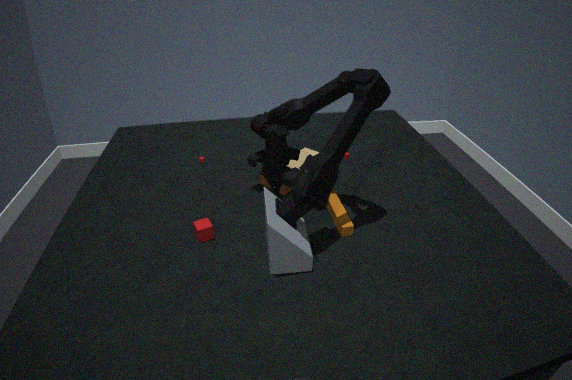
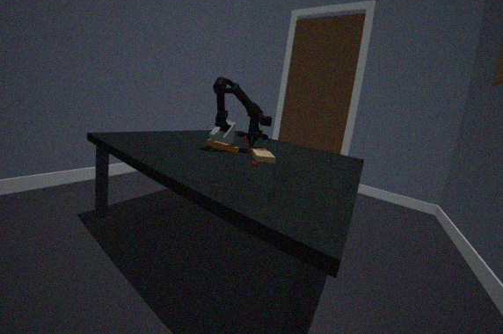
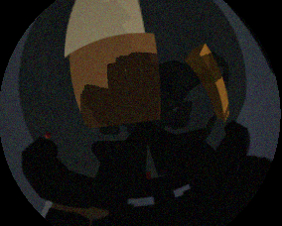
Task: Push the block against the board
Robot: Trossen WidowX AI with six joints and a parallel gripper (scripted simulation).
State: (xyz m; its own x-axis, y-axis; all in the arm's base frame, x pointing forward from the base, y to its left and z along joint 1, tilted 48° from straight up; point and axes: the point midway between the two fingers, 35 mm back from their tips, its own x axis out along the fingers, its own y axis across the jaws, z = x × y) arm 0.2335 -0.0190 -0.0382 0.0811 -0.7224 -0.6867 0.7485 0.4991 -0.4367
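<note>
The brown square block (image 1: pixel 285 190) (image 3: pixel 134 44) lies flat under the front of my hand, partly in its shadow. The cream board (image 1: pixel 307 153) (image 2: pixel 263 154) (image 3: pixel 106 20) lies flat at the block's far side. In the wrist view the two seem to meet along one whole side, but their right edges look slightly offset. Any thin gap is too dark to tell. My gripper (image 1: pixel 274 186) (image 2: pixel 251 146) (image 3: pixel 142 122) is shut and empty, pointing down at the block's near side. Whether it touches the block is unclear. The arm hides much of both parts in the top view.
An orange bar (image 1: pixel 336 205) (image 2: pixel 215 143) (image 3: pixel 214 91) lies to the right of the parts in the top view. A red cube (image 1: pixel 204 229) lies left of my grey base (image 1: pixel 287 242). Small red cubes (image 1: pixel 202 159) (image 1: pixel 347 155) lie farther back on either side.
</note>
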